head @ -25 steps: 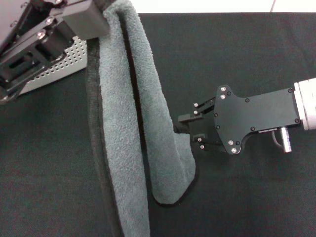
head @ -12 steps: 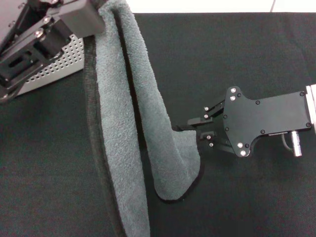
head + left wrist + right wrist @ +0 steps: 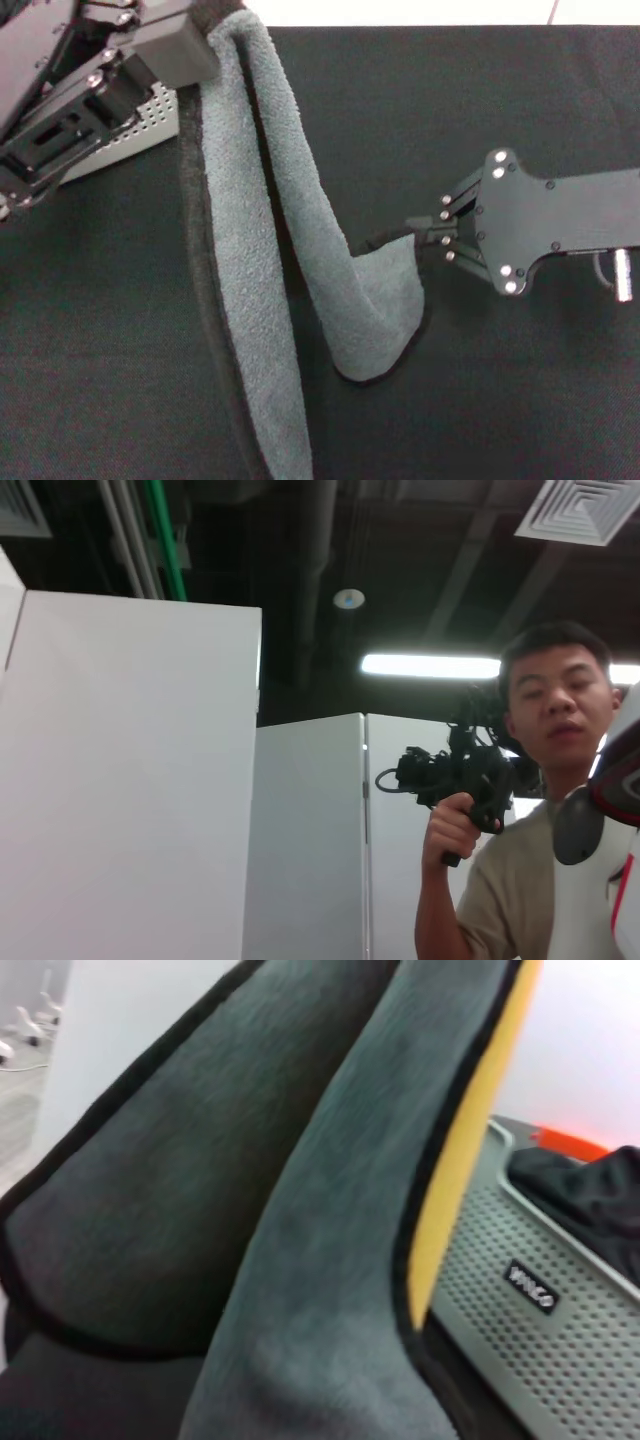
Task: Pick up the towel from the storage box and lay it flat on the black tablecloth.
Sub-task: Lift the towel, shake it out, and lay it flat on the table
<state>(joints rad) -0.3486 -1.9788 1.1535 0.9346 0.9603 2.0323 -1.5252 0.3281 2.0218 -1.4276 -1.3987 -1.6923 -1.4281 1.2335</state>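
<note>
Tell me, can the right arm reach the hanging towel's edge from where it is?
Probably yes, it looks like it already has. The right gripper is closing on the towel at its black-trimmed edge, while the left gripper holds the top up high. Only the towel lies between them over the black tablecloth.

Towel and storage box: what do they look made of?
The towel looks like fluffy grey-green microfibre: nubby pile, thin black edge trim, and a yellow-orange reverse in the right wrist view. The storage box looks like silver-grey moulded plastic, probably matte: walls perforated with small round holes, a black label with white lettering.
</note>
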